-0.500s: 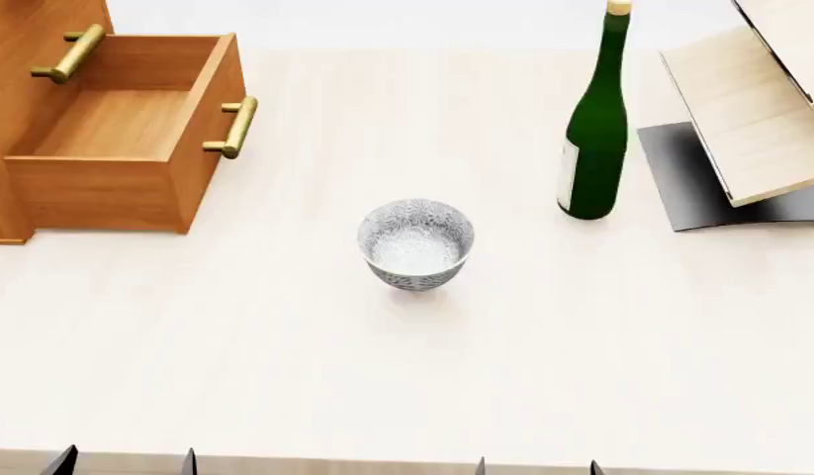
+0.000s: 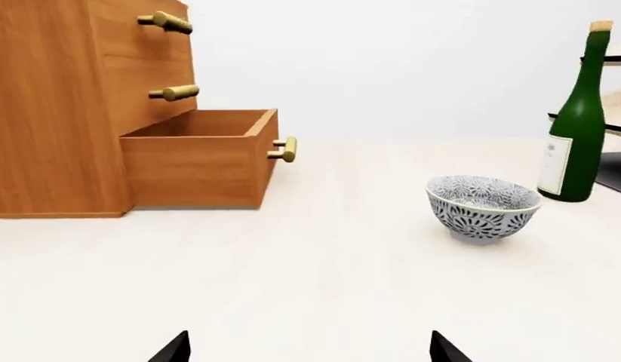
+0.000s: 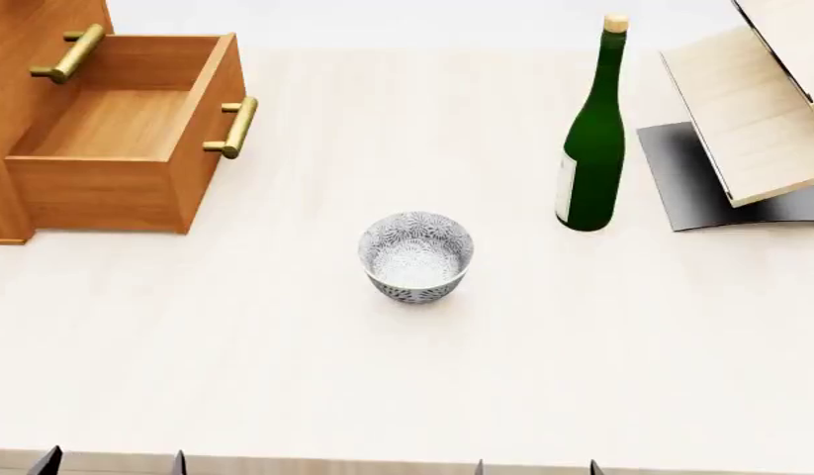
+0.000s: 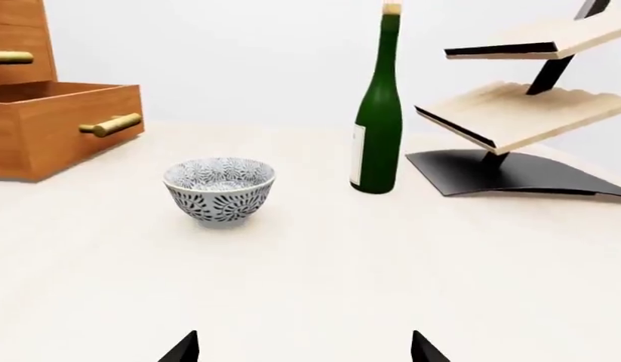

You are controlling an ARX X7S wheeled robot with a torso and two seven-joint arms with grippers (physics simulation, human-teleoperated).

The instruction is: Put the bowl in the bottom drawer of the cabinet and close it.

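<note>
Head view, contents of the pale worktop, listed left to right.

Item 1: the cabinet, orange-brown wood, far left. The bottom drawer is pulled fully out and empty, its brass handle facing right toward the middle of the worktop. Judged ready to receive its load; the two drawers above sit shut.

Item 2: the bowl, patterned blue-grey on white, upright on its short foot near the centre of the worktop. It stands well apart from the drawer, to the right of it and nearer, with nothing touching it. Open surface on all sides leaves room for a claw to come down over the rim.

Item 3: a green wine bottle, upright, to the right of the bowl and farther back, apart from it.

Item 4: a pale wooden rack on a dark base, far right.

Item 5: the left claw and the right claw, both low at the near edge. Each wrist view shows only two dark fingertips set wide apart with bare worktop between them: spread, holding nothing. Both cameras face the bowl, so either arm appears placed to start the pick. The pick, the placing and the drawer's closing are all judged not yet begun.
</note>
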